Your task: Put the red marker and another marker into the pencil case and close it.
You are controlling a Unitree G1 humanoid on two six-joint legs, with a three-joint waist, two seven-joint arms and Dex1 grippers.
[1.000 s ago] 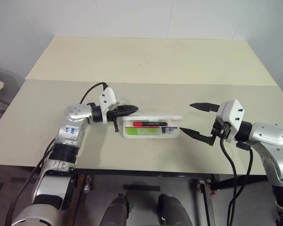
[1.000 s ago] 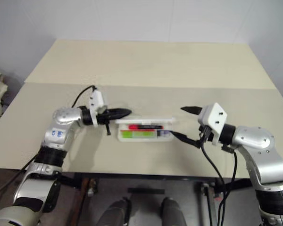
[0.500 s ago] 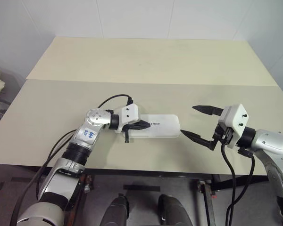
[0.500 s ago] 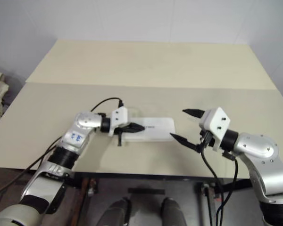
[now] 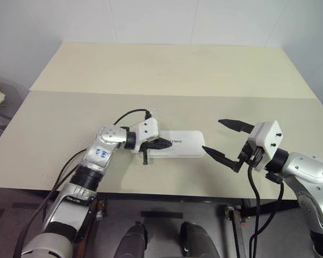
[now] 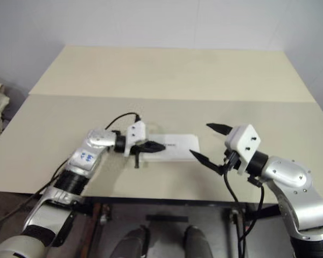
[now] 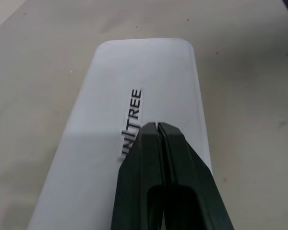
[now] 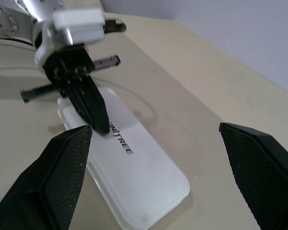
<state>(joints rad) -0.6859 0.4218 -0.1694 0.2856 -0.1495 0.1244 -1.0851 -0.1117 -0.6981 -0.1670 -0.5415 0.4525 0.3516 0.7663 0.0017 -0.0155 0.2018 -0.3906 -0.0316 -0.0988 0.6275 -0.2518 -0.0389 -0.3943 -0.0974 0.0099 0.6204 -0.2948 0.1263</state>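
Closing step: pencil case [image 5: 177, 145] lies closed, lid on top, at near-centre of worktop [image 5: 167, 70], markers hidden inside. Left hand [image 5: 164, 143] pinched shut, empty, tips on lid. Right hand [image 5: 223, 141] wide open, empty, just right of case. Next: firm downward press, then check lid has latched.

Smooth plastic on a matt table

The pencil case [image 5: 177, 145] looks like smooth, semi-glossy white plastic; the table [image 5: 172, 70] is matt pale wood-look board; the right gripper's pads [image 8: 62, 182] are finely textured black.

A lab: bare pale worktable [image 5: 167, 70] against plain white walls [image 5: 151, 21]
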